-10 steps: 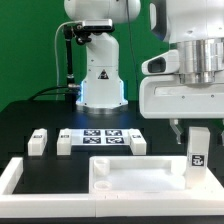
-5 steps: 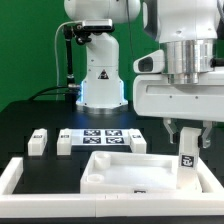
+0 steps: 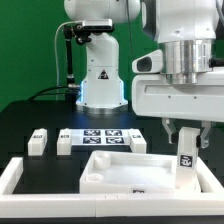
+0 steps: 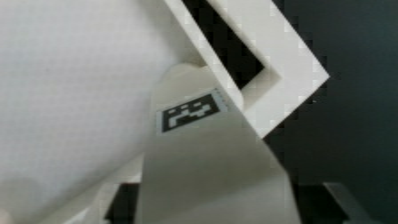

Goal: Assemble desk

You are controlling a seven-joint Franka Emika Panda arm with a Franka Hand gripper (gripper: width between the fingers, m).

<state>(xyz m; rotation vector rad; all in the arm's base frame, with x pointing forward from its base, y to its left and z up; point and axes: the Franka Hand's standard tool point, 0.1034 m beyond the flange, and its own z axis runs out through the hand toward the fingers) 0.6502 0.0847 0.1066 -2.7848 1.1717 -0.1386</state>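
My gripper [image 3: 186,140] is shut on a white block leg [image 3: 186,162] with a black-and-white tag. It holds the leg upright at the corner of the white tabletop panel [image 3: 125,172] on the exterior view's right. I cannot tell whether the leg touches the panel. In the wrist view the leg [image 4: 205,165] fills the space between the dark fingers [image 4: 125,200], tag [image 4: 192,110] facing the camera, with the tabletop [image 4: 71,90] beside it. Three more legs lie on the table: two on the exterior view's left [image 3: 38,140] [image 3: 65,143] and one by the marker board [image 3: 140,144].
The long low white border rail [image 3: 18,176] runs along the front and sides of the work area. The marker board [image 3: 103,138] lies behind the tabletop. The robot base [image 3: 100,80] stands at the back.
The gripper moved left with the leg to the tabletop's corner. The tabletop shifted slightly to the exterior view's left. Nothing changed in the last half second.
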